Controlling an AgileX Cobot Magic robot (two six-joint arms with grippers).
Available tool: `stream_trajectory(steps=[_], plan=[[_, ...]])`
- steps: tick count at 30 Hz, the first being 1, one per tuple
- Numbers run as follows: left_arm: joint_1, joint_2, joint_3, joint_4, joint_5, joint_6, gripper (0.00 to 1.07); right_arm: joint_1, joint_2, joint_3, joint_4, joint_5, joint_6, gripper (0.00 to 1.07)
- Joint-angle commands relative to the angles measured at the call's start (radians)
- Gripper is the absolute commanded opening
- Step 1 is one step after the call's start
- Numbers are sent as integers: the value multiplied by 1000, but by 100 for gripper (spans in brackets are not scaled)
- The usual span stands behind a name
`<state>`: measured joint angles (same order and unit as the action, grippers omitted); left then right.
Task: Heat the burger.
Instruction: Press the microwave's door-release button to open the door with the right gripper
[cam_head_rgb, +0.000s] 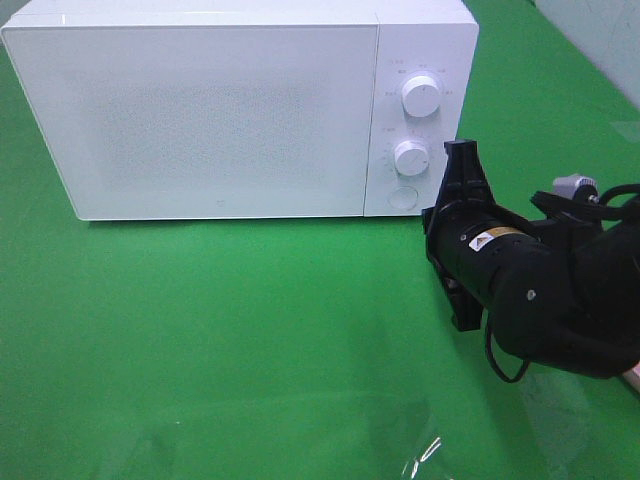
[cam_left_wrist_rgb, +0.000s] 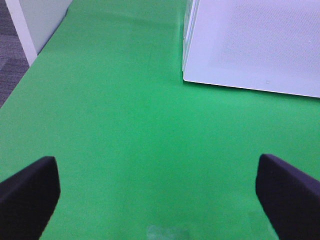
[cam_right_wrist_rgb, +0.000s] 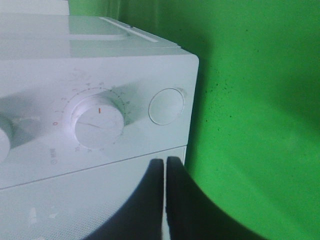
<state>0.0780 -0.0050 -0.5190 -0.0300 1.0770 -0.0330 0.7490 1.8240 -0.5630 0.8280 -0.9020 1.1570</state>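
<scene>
A boxy white microwave (cam_head_rgb: 200, 110) stands at the far side of the green, cloth-like worktop (cam_head_rgb: 250, 320). Its door is shut, and the front is a finely speckled matte panel. On the smooth control strip at its right sit two round ribbed knobs, upper (cam_head_rgb: 421, 96) and lower (cam_head_rgb: 411, 158), with a flat round button (cam_head_rgb: 402, 197) beneath.

The black right tool (cam_head_rgb: 462, 148) has its fingers pressed flat together, gripping nothing, with the tip just beside the flat button (contact can't be judged). The left tool (cam_left_wrist_rgb: 160, 200) gapes wide, empty, over bare green. Where the burger is cannot be told.
</scene>
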Motion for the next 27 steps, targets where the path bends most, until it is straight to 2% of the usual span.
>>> stream_trajectory(steps=[1,7,16,27], plan=[[2,-22,3,-8,-10,-1,99,-24,20,-28,-36,23,49,0],[2,-22,3,-8,-10,0,99,-74,78,-93,-102,34,107,0],[2,-22,3,-8,-10,0,99,-118,135,-163,-118,56,153,0],[2,-22,3,-8,-10,0,99,-123,241,-253,-108,49,205,0]])
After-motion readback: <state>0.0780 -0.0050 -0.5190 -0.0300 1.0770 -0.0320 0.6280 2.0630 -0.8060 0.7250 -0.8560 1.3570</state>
